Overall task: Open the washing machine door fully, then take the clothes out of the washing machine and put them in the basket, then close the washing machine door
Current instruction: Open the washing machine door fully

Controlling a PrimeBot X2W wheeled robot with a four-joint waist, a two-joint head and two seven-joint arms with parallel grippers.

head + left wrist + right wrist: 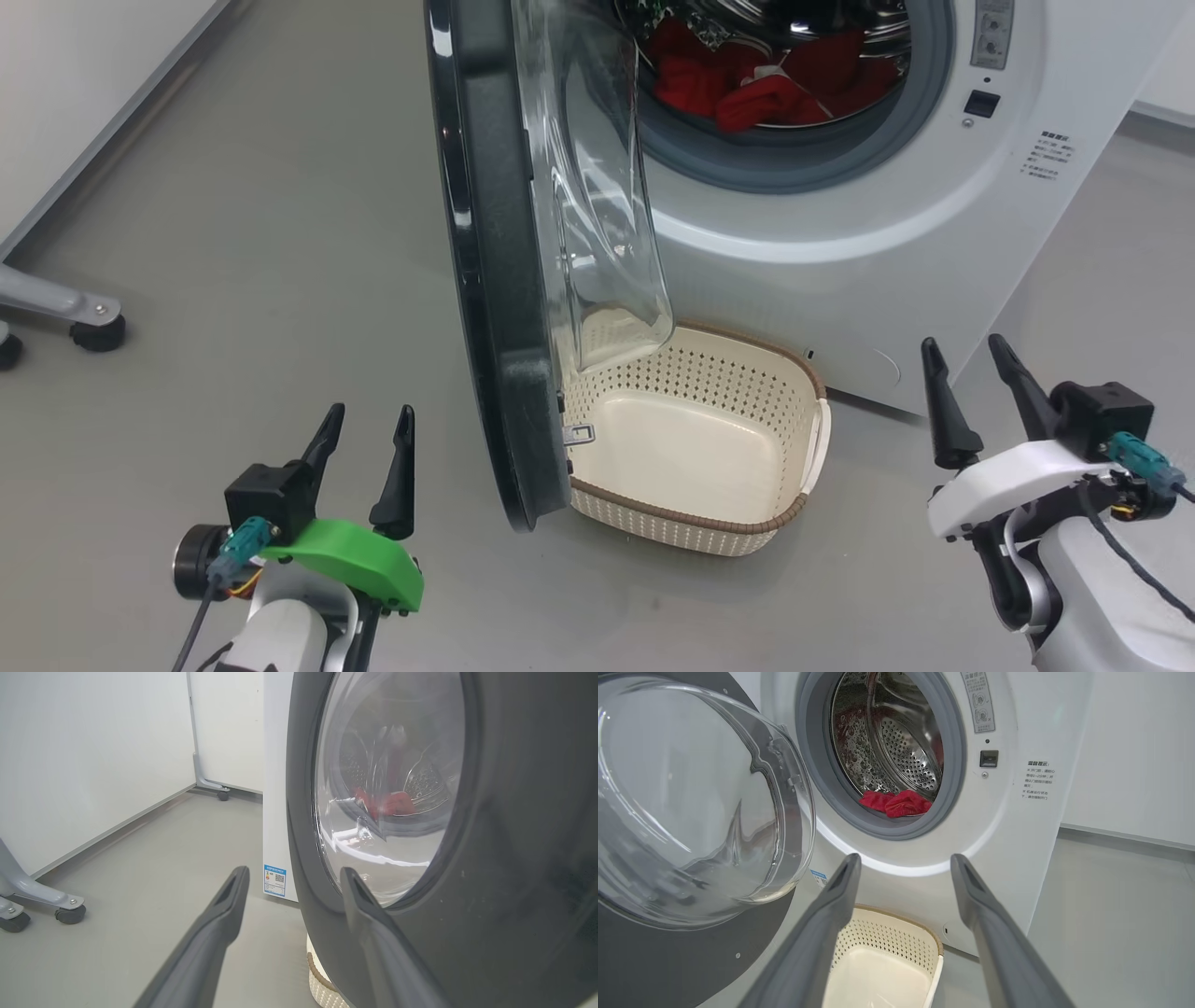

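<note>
The white washing machine (934, 243) stands ahead with its door (490, 280) swung partway out, edge-on toward me, its glass bowl (597, 187) hanging over the basket's left end. Red clothes (747, 84) lie in the steel drum (896, 746), the clothes (896, 802) resting at its front lip. The cream basket (691, 439) sits empty on the floor below the opening. My left gripper (369, 425) is open, low and left of the door's outer face (514, 858). At the lower right my right gripper (966, 350) hangs open, right of the basket (887, 961).
Grey floor (280, 233) spreads to the left. A grey wheeled stand leg (84, 317) sits at the far left by a white wall (84, 756). The stand leg (51, 903) also lies left of my left fingers. Another white wall (1134, 742) rises right of the machine.
</note>
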